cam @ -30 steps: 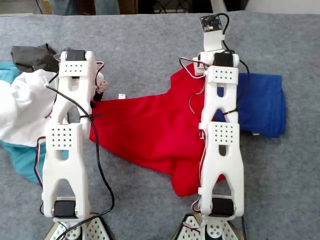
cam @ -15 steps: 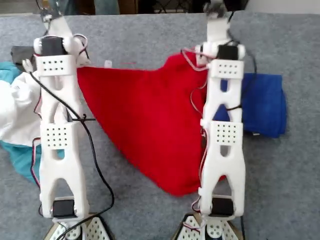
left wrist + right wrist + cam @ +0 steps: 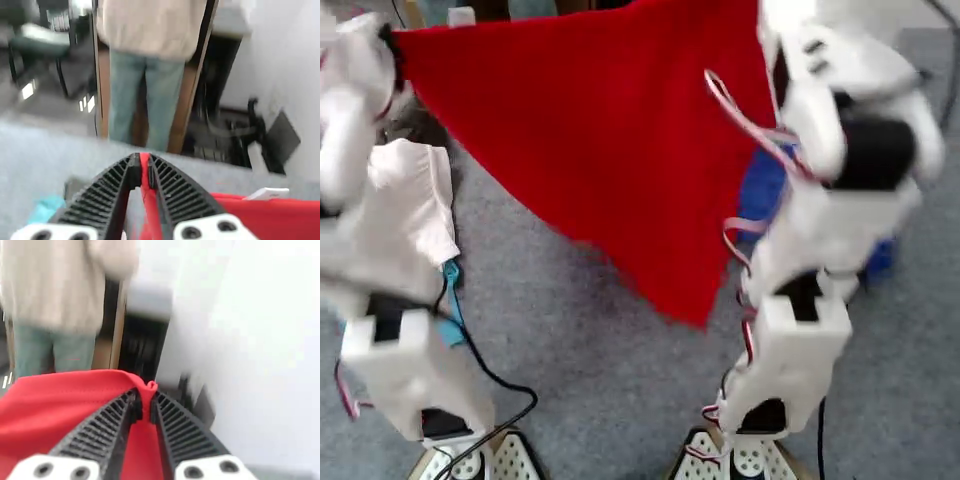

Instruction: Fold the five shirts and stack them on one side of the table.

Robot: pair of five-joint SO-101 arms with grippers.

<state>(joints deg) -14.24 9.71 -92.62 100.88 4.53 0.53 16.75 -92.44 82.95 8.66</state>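
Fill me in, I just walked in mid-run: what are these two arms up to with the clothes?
The red shirt is held stretched above the table: the left gripper pinches one edge, the right gripper another. A white shirt and a blue shirt lie on the table below.

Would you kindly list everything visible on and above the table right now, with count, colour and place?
red shirt: one, red, held up above the table, stretched between the two grippers.
blue shirt: one, blue, on the table behind the right arm.
white shirt: one, white, on the table's left side.
teal shirt: one, teal, partly under the white shirt.
dark grey cloth: one, beyond the white shirt.
table: one, grey cover.
left gripper: one, black fingers, shut on a red shirt edge.
right gripper: one, black fingers, shut on a red shirt edge.
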